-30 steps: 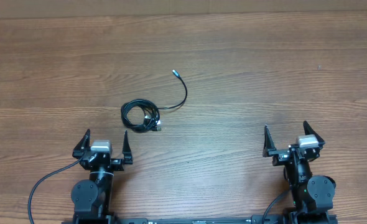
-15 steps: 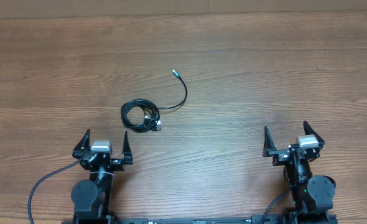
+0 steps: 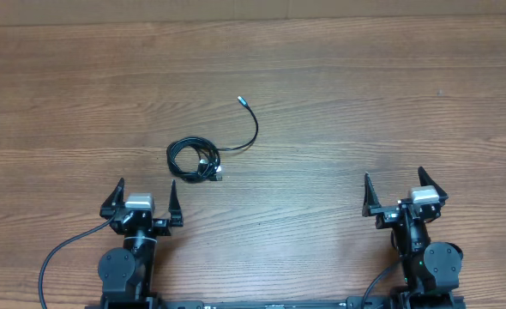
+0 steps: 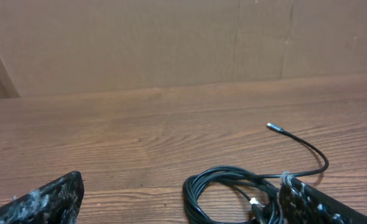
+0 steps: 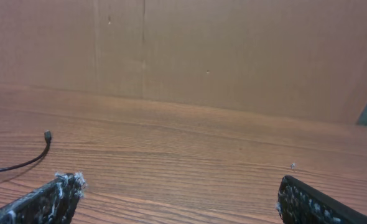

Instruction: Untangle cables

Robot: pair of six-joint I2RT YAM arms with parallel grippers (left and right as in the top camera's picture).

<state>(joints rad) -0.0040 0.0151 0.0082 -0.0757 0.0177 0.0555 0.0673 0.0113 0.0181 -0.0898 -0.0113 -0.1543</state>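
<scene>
**Worktop** point(image 3: 364, 94): brown wood-grain surface, with a cardboard wall point(image 4: 171, 43) along its far edge.

**Cables** point(image 3: 193, 160): thin black cords bunched in one small tangled coil. The coil lies left of the worktop's middle, nearer the near edge than the far one. One loose strand curves out from the coil toward the far edge and ends in a small silver plug point(image 3: 242, 100). Pale plug tips show within the bundle.

**Left gripper** point(image 3: 146, 190): at the near edge, just short of the coil. Jaws spread wide, nothing between them, not touching the cables.

**Right gripper** point(image 3: 394, 182): toward the near right corner, well apart from the cables. Jaws likewise spread wide and empty.
</scene>
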